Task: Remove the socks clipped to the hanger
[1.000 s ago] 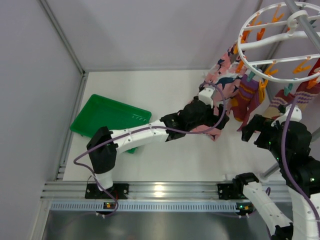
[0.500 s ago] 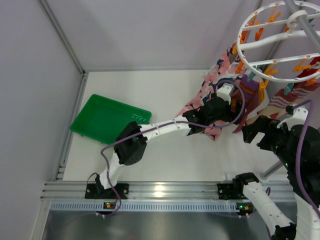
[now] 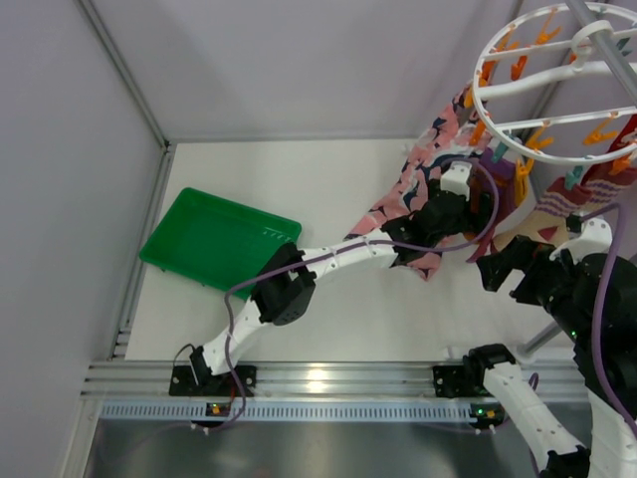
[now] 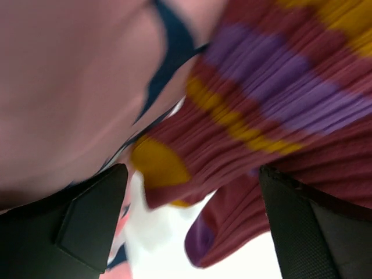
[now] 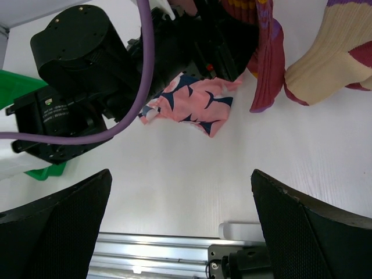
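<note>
Maroon ribbed sock with purple and yellow bands (image 4: 273, 122) hangs in the gap of the left gripper (image 4: 190, 186). That gripper's two black fingers (image 4: 87, 221) stand wide apart on either side of it, released, with neither pad pressed on the fabric. Just beside the sock, on its left in the wrist view, hangs a pink cloth with navy print (image 4: 70, 87).

Both pieces hang from the round white plastic hanger of concentric rings with orange and teal pegs (image 3: 542, 121), which is suspended above the far right corner of the white table (image 3: 328, 329). The left arm reaches across from the near edge to that corner.

The right gripper (image 5: 180, 180) sits near the right edge, its jaws also spread and holding nothing, with bare table between them. Its camera looks at the left arm's black wrist, the lower end of the pink cloth and a cream ribbed sock with red patches (image 5: 331, 58) hanging to the right of the maroon one.

A green plastic tray (image 3: 214, 239) lies by the left edge.
</note>
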